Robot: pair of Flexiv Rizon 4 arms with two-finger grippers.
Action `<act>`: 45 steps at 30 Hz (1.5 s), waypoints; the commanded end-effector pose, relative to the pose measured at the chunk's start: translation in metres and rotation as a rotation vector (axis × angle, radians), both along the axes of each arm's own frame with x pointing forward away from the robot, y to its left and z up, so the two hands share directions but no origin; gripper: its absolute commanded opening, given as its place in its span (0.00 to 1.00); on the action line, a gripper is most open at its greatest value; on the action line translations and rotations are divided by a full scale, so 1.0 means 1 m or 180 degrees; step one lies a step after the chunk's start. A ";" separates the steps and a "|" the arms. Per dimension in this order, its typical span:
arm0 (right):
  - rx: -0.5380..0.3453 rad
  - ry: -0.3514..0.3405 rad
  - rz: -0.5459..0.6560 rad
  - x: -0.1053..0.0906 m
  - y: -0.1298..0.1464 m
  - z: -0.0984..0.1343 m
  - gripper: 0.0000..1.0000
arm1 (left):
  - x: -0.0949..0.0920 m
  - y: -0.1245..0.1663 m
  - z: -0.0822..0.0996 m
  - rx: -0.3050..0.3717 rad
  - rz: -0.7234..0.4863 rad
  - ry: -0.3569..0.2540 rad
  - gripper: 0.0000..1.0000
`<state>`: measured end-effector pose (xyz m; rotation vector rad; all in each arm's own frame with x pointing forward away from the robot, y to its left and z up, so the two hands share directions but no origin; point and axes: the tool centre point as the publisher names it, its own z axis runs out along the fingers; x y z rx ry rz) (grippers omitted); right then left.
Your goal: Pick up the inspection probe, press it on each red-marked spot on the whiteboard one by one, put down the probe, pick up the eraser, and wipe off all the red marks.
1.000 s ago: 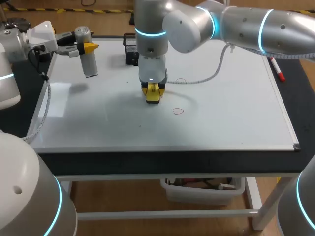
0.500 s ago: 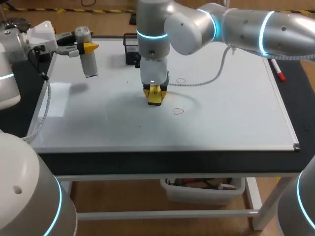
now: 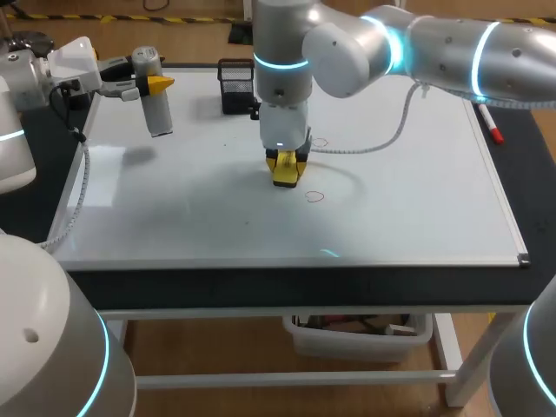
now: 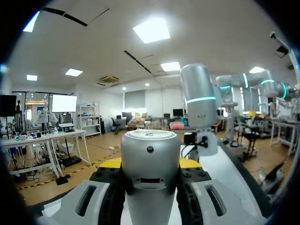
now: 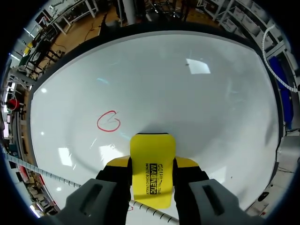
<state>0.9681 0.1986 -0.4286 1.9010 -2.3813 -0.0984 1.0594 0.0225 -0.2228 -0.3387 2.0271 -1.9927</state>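
Since a second ago the right arm has slid its right gripper [image 3: 286, 168] sideways over the whiteboard [image 3: 417, 208], toward the nearer red mark [image 3: 314, 196]; the left arm has not shifted

The right gripper points straight down near the middle of the board, and its fingers are closed from two sides on the eraser [image 3: 285, 173]. In the right wrist view the eraser [image 5: 152, 161] is a flat bright yellow block with rounded corners and a black printed band across its face, standing out past the yellow tips of the right gripper [image 5: 152, 165]. Its far end is down at the board surface; whether it presses there I cannot tell. The red mark [image 5: 108, 121], a small open loop drawn in a thin line, lies just ahead of the eraser and off to one side, not touching it. A second, fainter red mark [image 3: 320, 142] sits behind the right wrist, next to the grey cable [image 3: 382, 132] that trails across the board

At the far left corner of the board the left gripper [image 3: 149, 85] is clamped around the inspection probe [image 3: 154, 102], a silver-grey cylinder held roughly upright. In the left wrist view the probe [image 4: 151, 178] has a flat round cap, a small dark dot and a slot on its side, and fills the gap between the fingers of the left gripper [image 4: 151, 165]

A black mesh holder [image 3: 234, 87] stands at the far edge, and a red marker [image 3: 489, 122] lies by the right edge
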 end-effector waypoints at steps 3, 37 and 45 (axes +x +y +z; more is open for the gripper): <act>-0.0003 -0.0020 -0.0028 -0.004 -0.013 0.001 0.00 | 0.000 0.000 0.000 -0.0004 0.0004 -0.0011 0.00; 0.0095 -0.0368 -0.0227 0.044 -0.057 0.063 0.00 | 0.000 0.000 0.000 -0.0004 0.0004 -0.0011 0.00; 0.0071 -0.0380 -0.0618 0.067 -0.119 0.080 0.00 | 0.000 0.000 0.000 -0.0004 0.0004 -0.0011 0.00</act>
